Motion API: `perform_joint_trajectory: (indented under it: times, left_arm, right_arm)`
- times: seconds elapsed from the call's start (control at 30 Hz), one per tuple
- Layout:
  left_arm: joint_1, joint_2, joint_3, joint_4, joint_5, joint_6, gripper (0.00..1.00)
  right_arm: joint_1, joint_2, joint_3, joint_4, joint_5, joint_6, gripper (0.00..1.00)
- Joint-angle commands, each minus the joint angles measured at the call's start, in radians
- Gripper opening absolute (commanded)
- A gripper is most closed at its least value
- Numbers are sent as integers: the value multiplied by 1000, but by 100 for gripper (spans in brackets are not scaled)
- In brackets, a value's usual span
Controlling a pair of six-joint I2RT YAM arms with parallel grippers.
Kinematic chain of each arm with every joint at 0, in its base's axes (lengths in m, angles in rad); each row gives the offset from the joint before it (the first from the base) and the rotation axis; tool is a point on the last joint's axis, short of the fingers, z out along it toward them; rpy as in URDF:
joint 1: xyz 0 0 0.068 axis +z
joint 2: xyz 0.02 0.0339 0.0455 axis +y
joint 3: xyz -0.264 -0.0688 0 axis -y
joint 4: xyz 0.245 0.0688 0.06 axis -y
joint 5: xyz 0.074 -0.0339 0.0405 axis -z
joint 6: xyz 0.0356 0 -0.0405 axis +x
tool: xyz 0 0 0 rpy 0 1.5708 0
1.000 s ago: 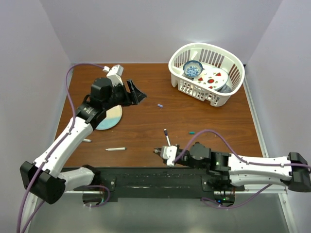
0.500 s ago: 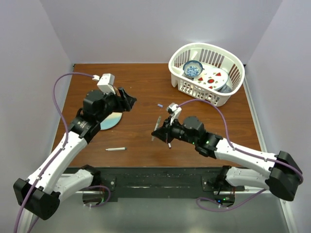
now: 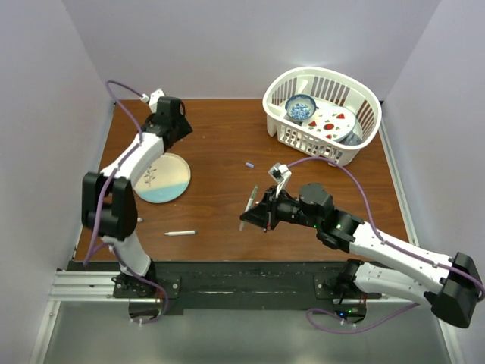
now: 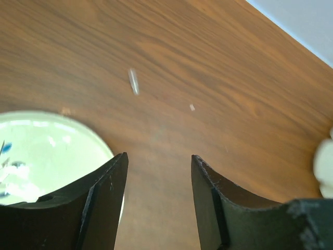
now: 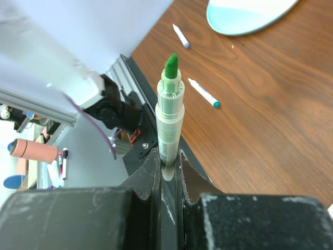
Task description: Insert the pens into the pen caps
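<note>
My right gripper [image 3: 264, 214] is shut on a grey pen [image 3: 248, 206] and holds it above the table's middle. In the right wrist view the pen [image 5: 169, 122] stands up between the closed fingers [image 5: 151, 174], green tip outward. A pen [image 3: 180, 233] lies near the front left; its teal tip shows in the right wrist view [image 5: 204, 92]. Another pen [image 5: 181, 35] lies beyond it. A blue cap [image 3: 249, 164] lies mid-table. My left gripper [image 3: 173, 121] is at the far left back, open and empty [image 4: 158, 161]. A small pale blurred piece [image 4: 133, 82] lies ahead of it.
A round pale plate [image 3: 161, 178] lies at the left, also showing in the left wrist view [image 4: 41, 151] and the right wrist view [image 5: 250, 13]. A white basket [image 3: 364, 106] with dishes stands at the back right. Purple walls close in the left, back and right.
My left arm swung back to the far left corner, off the plate. My right gripper lifted the pen from the front edge to mid-table and has since barely moved.
</note>
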Motion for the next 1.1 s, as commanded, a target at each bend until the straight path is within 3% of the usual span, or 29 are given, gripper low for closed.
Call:
perform_joint_trajectory:
  times: [0.0, 0.23, 0.43, 0.77, 1.07]
  left_arm:
    - [54, 147, 189, -43, -49, -31, 56]
    - [92, 408, 404, -59, -46, 23, 54]
    - [100, 519, 476, -53, -39, 38, 52]
    - [101, 597, 504, -62, -59, 54, 48]
    - [101, 605, 480, -59, -54, 75, 37]
  right_arm:
    - [1, -71, 24, -57, 44, -41, 0]
    - [0, -109, 33, -87, 93, -109, 0]
    - [0, -100, 45, -94, 127, -150, 0]
    - [0, -96, 36, -83, 145, -196, 0]
    - [0, -100, 36, -84, 150, -212, 0]
